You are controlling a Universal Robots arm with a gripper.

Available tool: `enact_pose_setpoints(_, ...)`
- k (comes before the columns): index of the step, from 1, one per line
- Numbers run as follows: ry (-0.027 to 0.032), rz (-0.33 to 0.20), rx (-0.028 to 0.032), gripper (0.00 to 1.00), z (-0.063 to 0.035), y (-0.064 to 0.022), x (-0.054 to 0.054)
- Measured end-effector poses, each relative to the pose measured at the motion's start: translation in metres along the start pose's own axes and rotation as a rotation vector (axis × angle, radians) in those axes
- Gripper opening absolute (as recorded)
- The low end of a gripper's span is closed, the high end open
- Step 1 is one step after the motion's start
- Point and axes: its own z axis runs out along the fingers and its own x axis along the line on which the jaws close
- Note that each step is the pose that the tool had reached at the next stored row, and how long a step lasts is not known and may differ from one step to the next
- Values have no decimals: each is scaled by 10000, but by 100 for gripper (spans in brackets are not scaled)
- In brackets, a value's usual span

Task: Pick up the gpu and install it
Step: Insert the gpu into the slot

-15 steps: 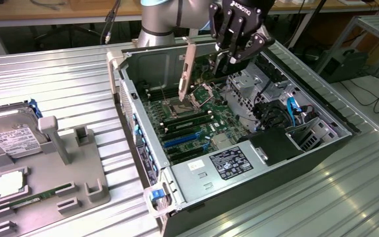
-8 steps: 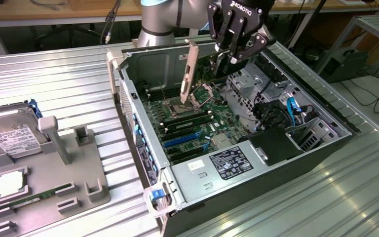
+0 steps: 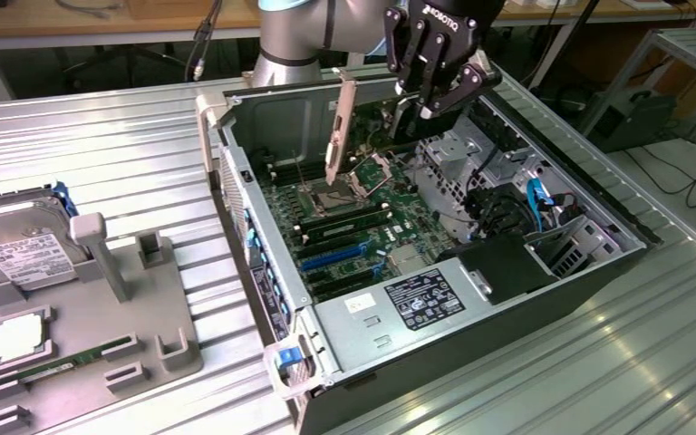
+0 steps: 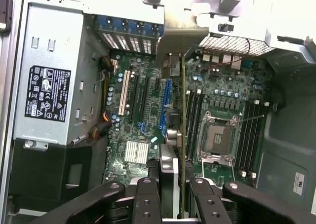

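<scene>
Gripper [image 3: 435, 98] clamped on the gpu [image 3: 342, 118], jaws pressed against both faces of the card. Card held on edge in the open computer case [image 3: 233, 172], over the motherboard [image 3: 348, 240]; silver bracket strip faces the case's slotted rear wall, and the card is not seated in a slot. In the wrist view the gpu [image 4: 182, 125] runs edge-on between the blue slot [image 4: 165, 98] and the CPU socket [image 4: 217, 137]; hard drive [image 3: 15, 249] sits on the gray fixture [image 3: 142, 317] at the table's edge on the exterior view's left.

Even, bright light glares on the ribbed table [image 3: 106, 154]; computer case [image 3: 242, 195] shadowed inside.
</scene>
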Motion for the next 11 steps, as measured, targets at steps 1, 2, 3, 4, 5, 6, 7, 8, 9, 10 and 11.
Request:
enact_pose_setpoints(1, 17, 24, -1, 28, 10, 2, -3)
enact_pose_setpoints(2, 24, 34, -3, 28, 19, 1, -12)
enact_pose_setpoints(3, 24, 39, -2, 28, 28, -1, -23)
enact_pose_setpoints(4, 24, 44, -2, 28, 31, -3, -30)
enact_pose_setpoints(5, 23, 47, -1, 28, 35, -4, -32)
enact_pose_setpoints(6, 22, 49, 0, 28, 37, -3, -32)
enact_pose_setpoints(7, 23, 51, 2, 28, 39, -3, -32)
enact_pose_setpoints(8, 24, 51, 3, 28, 39, -3, -33)
enact_pose_setpoints(9, 27, 51, 5, 28, 39, -3, -33)
enact_pose_setpoints(10, 27, 52, 9, 28, 40, -1, -34)
enact_pose_setpoints(11, 27, 53, 14, 28, 40, 1, -35)
